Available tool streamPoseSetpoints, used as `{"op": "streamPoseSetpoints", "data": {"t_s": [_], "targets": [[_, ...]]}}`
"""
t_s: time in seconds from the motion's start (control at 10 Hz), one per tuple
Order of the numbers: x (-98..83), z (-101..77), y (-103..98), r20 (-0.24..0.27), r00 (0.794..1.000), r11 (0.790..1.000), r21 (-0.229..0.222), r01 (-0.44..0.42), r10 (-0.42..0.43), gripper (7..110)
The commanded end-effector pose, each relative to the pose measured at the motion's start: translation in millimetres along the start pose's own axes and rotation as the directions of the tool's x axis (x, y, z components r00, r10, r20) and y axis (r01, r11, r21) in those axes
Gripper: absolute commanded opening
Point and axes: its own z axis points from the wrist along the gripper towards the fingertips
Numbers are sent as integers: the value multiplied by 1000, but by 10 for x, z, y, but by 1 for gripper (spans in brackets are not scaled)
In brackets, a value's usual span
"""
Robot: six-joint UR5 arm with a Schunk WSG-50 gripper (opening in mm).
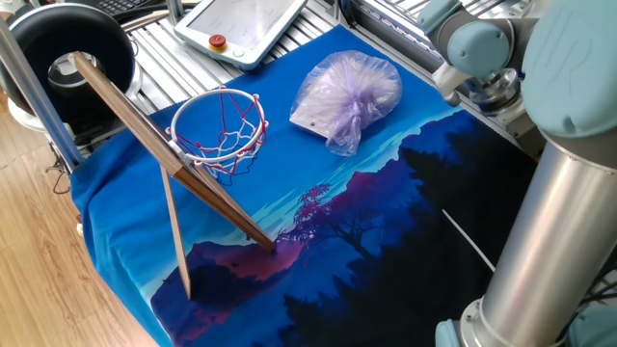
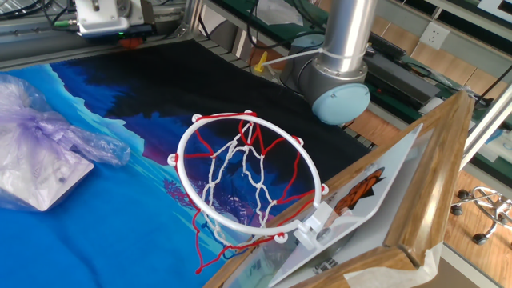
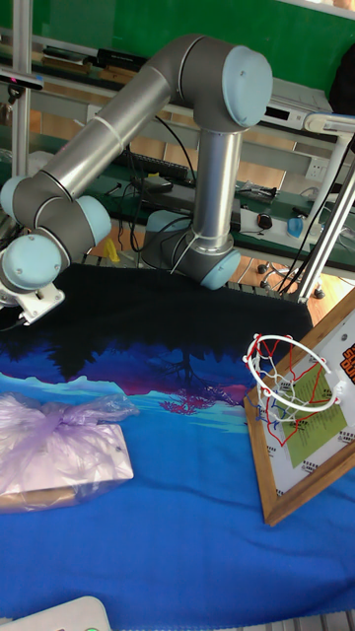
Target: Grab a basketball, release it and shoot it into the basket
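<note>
The basketball cannot be made out in any view. The basket (image 1: pixel 220 130) has a round white metal rim and white-and-red string net, fixed to a thin wooden backboard (image 1: pixel 145 145) leaning near the desk's (image 1: pixel 386 251) edge. A crinkled lilac plastic bag (image 1: pixel 347 96) lies well apart. The hand (image 2: pixel 100 14) sits at the far edge; whether it is open or closed cannot be told. A printed blue cloth covers the desk.

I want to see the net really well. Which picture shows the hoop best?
The other fixed view: the basket fills the frame, its strings clear. One fixed view shows it whole but smaller; the tall fixed view shows it small, at the edge.
</note>
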Motion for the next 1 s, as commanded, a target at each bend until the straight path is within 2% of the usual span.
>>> {"op": "streamPoseSetpoints", "data": {"t_s": [0.0,0.1,0.2,0.4,0.5,0.7,0.8,0.9], "targets": [[46,32,46,-24,999,999,-28,-22,21,66],[63,32,43,-31,999,999,-26,-34,33,66],[64,32,47,-32,999,999,-27,-42,41,44],[83,31,24,-39,997,998,-17,-63,62,44],[123,30,-38,-53,995,996,10,-88,88,44],[150,28,-95,-61,990,991,36,-126,128,44],[162,26,-103,-64,985,987,42,-156,159,7],[153,28,-60,-63,984,986,25,-167,168,7]]}}
